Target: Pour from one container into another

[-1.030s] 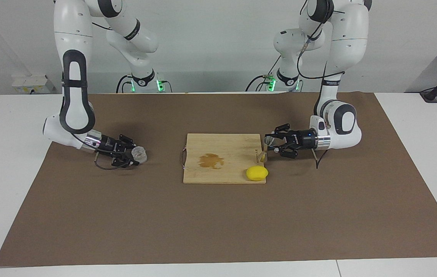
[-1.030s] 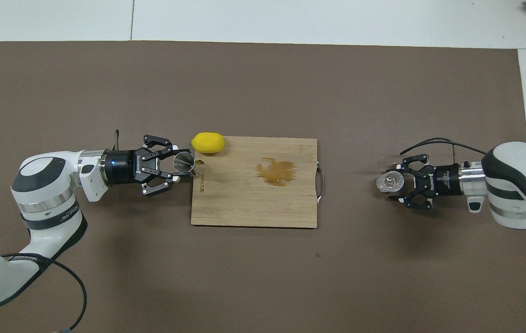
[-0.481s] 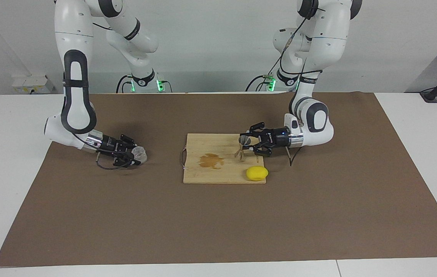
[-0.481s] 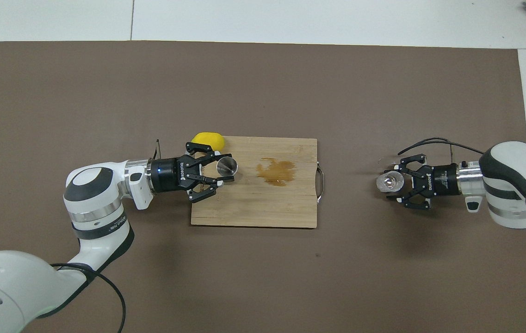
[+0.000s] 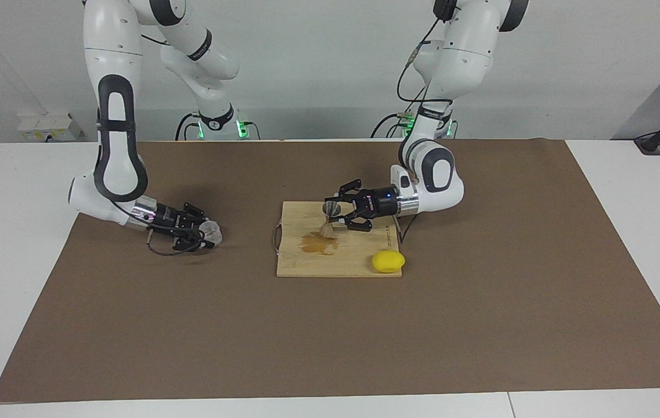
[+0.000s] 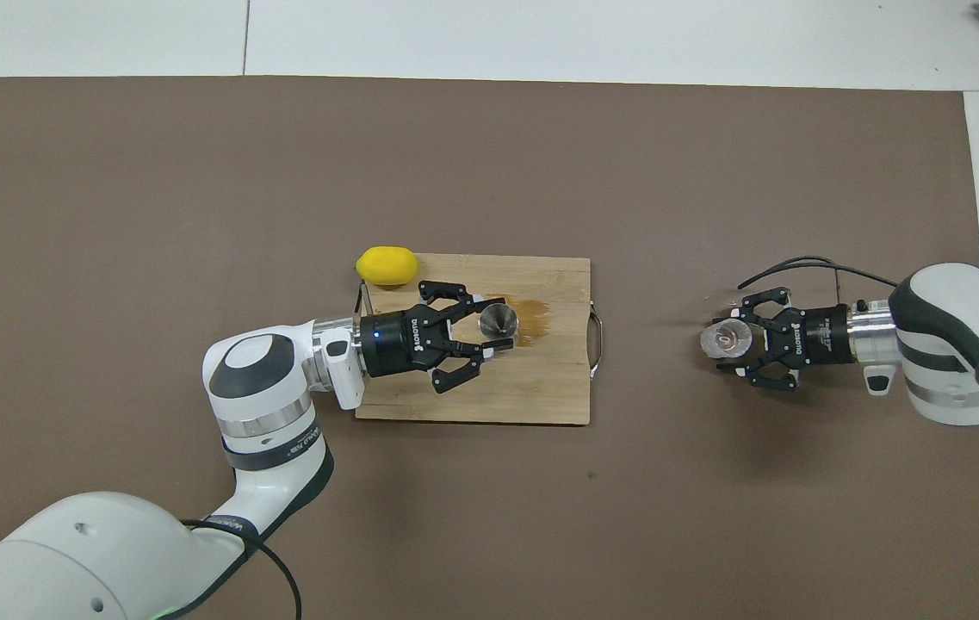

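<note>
Brown mat (image 5: pixel 480 302), cutting board (image 5: pixel 364 264): left gripper (image 5: pixel 334 211) holds jigger (image 5: pixel 328 219) upright over the board's stain (image 5: pixel 315 245), right gripper (image 5: pixel 205 233) grips glass tumbler (image 5: pixel 212 232) low at the right arm's end, well apart from jigger.

glossy white arm links, dark grey joint bands, silver wrist rings, black claws, trailing black cables

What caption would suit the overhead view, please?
Left gripper carries jigger over cutting board; right gripper holds glass tumbler.
</note>
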`<state>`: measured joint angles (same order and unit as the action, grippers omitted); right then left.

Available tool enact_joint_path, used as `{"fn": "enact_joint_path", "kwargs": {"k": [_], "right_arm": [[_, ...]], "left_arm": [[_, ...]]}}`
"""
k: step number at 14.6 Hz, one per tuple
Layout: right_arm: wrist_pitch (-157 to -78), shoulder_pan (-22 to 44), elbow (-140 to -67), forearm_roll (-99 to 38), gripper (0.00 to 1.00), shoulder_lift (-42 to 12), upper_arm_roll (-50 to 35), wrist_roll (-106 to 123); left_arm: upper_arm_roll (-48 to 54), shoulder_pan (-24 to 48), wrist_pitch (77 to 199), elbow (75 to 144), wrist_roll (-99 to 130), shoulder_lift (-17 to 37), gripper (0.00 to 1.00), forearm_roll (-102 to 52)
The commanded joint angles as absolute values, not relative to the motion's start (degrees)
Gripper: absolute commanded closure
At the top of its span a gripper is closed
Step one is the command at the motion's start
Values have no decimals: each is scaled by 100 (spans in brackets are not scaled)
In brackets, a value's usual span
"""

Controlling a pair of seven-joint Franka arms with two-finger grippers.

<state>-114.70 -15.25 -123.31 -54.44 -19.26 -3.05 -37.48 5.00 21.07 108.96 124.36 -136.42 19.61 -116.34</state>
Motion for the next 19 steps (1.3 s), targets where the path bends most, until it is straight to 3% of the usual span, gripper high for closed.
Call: {"fn": "enact_joint_path", "kwargs": {"k": [1, 3, 4, 9, 15, 19], "right_arm": [[-11470, -1538, -12498, -5642, 73, -1732, -316, -3559], [-11435, -1460, -12498, -5634, 94, -1583, -325, -3630], [-11443, -1415, -12498, -5634, 100, -1521, -316, -3682], [-11470, -1222, -12454, -5555, 100, -1108, -316, -4323], [-11531, -476, -12086, -4985, 100, -862, -308, -5650], [-11768, 95, -11883, -4632, 100, -791, -308, -6581]], "left_arm": [[422, 2338, 11205, 12568, -13658, 1793, 67, -11944], [422, 2390, 11267, 12568, -13693, 1802, 67, -11997], [422, 2425, 11328, 12568, -13702, 1810, 67, -12006], [422, 2435, 11452, 12577, -13939, 1828, 67, -12041], [422, 2435, 11513, 12595, -14133, 1837, 65, -12050], [422, 2435, 11531, 12604, -14133, 1837, 56, -12059]]}}
